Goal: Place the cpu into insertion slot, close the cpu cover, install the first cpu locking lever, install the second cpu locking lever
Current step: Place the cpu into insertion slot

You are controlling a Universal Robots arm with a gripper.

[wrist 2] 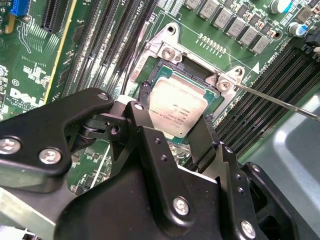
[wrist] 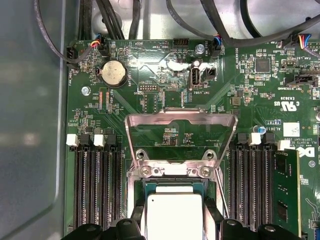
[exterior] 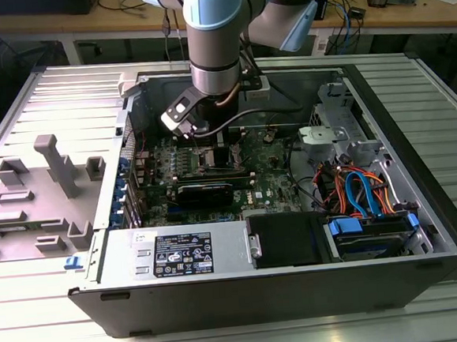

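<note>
Gripping the cpu [wrist 2: 177, 107] by two opposite edges, the tool [wrist 2: 176, 114] has its black fingers [wrist 2: 144, 96] closed only as far as the chip's width, and they look pressed to its sides. That edge hold keeps the metal top and the underside untouched. The cpu sits square over the socket [wrist 2: 195, 71]; I can't tell if it is fully seated or a hair above it.

In the first wrist view the cpu [wrist: 172, 215] is over the socket, close to its hinge end, with the tool [wrist: 173, 222] straddling it. The cover [wrist: 180, 116] is flipped back from the socket on that hinge, and board shows through its window. It has to stay open like this so the chip can go in, so the closing step is not done. A thin lever [wrist 2: 280, 102] sticks out sideways from the socket corner, unlatched, which is what lets the cover stand open.

Memory slots [wrist: 95, 180] flank the socket on both sides, all on the green motherboard [wrist: 165, 75]. In the exterior view the arm reaches straight down to the socket inside the open computer case [exterior: 219, 251], which lies flat on the slatted desk [exterior: 35, 329].
</note>
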